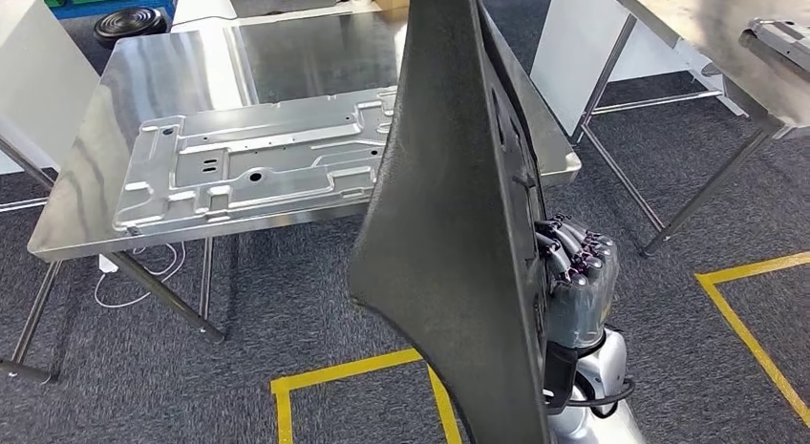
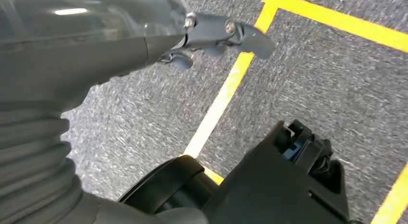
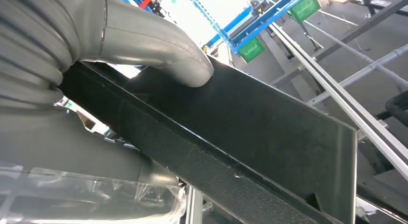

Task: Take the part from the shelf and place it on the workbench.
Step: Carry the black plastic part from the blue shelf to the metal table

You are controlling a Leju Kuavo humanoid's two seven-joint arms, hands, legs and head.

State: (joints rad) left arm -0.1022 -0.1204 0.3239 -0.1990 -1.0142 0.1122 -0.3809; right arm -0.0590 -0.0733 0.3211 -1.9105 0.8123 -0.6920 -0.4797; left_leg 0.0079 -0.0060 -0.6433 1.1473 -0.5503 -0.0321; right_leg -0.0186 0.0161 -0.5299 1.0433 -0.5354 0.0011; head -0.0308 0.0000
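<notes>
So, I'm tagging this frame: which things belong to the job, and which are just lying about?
Job:
black part, held upright by the right hand
workbench

Lying about:
pressed metal panel on the workbench
second steel table
white cable on the floor

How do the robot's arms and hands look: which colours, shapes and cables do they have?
The right hand has a smooth grey back and dark fingers with small purple marks near the tips. Its wrist is shiny silver, with a black cable looping around it. In the right wrist view, the thumb is thick, smooth and grey, beside a grey ribbed cover. The left hand has dark grey, slim fingers with metal screws and the same ribbed cover.
</notes>
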